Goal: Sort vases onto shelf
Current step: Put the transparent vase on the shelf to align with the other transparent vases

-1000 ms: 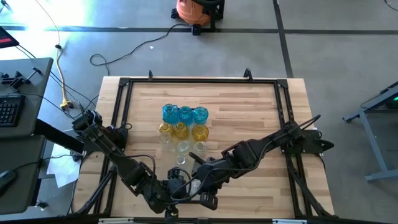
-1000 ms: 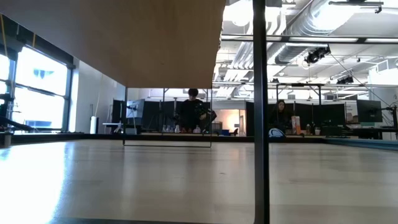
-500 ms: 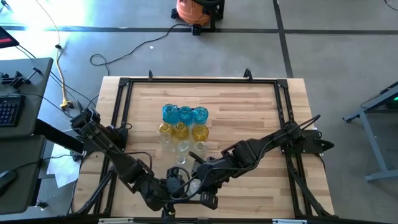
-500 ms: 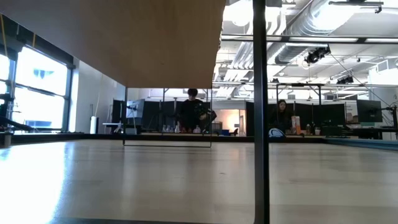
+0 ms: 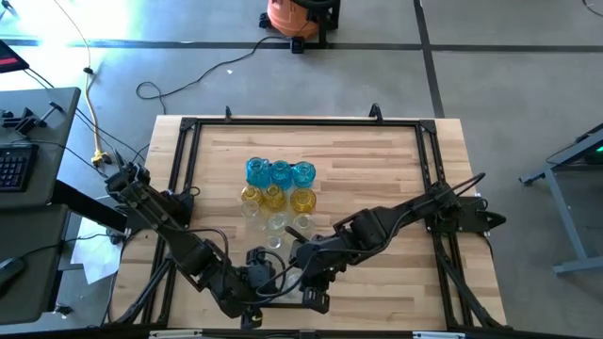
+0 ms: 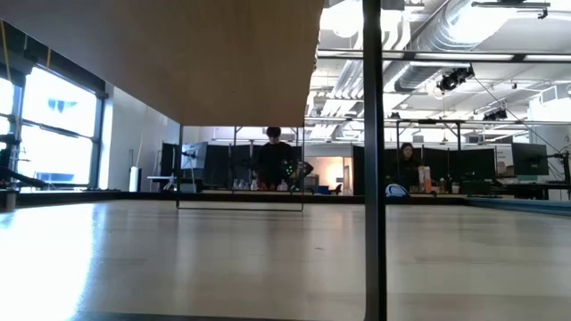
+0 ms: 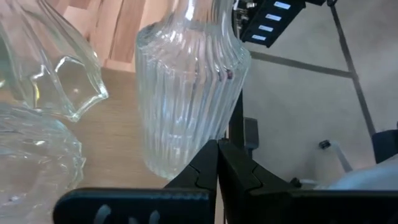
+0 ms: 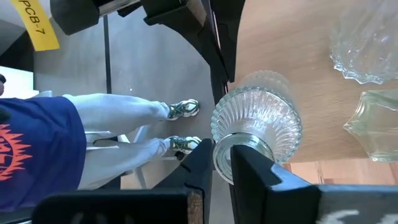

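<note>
Little has moved since the earlier frame: the left arm nudged slightly toward the left along the bottom edge of the high view, vases unchanged.

Ribbed clear vase [image 8: 257,121]: right wrist view looks down its length, neck at the fingers, long axis running away from the camera; left wrist view shows it upright [image 7: 186,87] on pale wood. Right gripper [image 8: 222,163] slightly open at its neck. Left gripper [image 7: 217,163] clenched on nothing, fingers pressed together just beside the vase's base.

Blue vases [image 5: 280,171] in a row at frame centre, yellow vases [image 5: 274,197] just below them, clear ones [image 5: 276,223] lower still.

Shelf [image 7: 112,134]: pale smooth wood beneath the clear vases. Plank table [image 5: 377,169] with dark frame; grey floor, orange vacuum [image 5: 297,14] at top. Person's legs [image 8: 124,124] beyond the table edge.

Both arms reach in low from the sides, meeting bottom centre.
</note>
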